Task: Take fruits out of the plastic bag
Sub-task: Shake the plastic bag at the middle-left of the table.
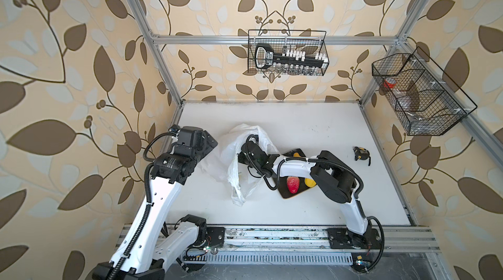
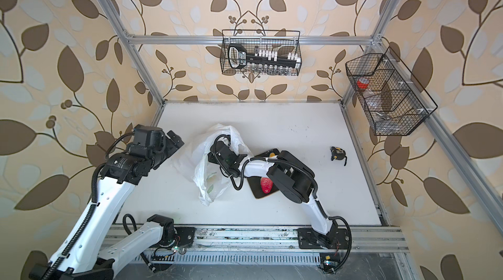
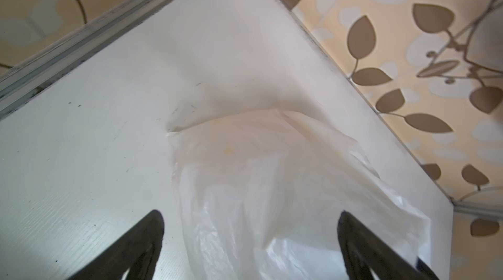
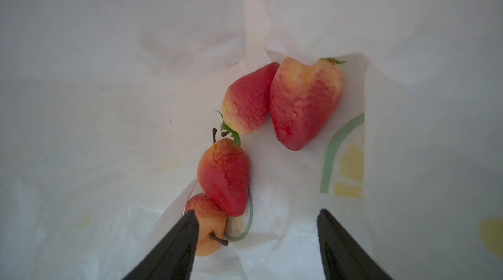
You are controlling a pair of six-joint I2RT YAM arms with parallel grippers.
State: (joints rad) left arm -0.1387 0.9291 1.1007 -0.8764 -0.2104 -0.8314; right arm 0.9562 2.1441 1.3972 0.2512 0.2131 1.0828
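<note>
The white plastic bag point(image 1: 231, 156) lies crumpled mid-table, its mouth toward the right arm. My right gripper point(image 4: 257, 212) is inside it, open, with nothing between its fingers. Several red-yellow fruits lie on the bag's floor ahead of it: a big one point(image 4: 304, 101), a second point(image 4: 249, 101), a third point(image 4: 224, 178), and a stemmed one point(image 4: 209, 224) beside one fingertip point(image 4: 187, 227). My left gripper point(image 3: 250, 213) stands open at the bag's left side, with nothing between its wide-apart fingers. A red fruit point(image 1: 293, 184) and two yellow fruits point(image 1: 310, 182) point(image 1: 296, 154) lie on the black tray point(image 1: 285, 193).
A black-and-yellow tape measure point(image 1: 362, 153) sits on the table to the right. A wire basket point(image 1: 287, 52) hangs on the back rail and another point(image 1: 419, 93) on the right rail. The right arm's elbow point(image 1: 334, 178) hangs over the tray.
</note>
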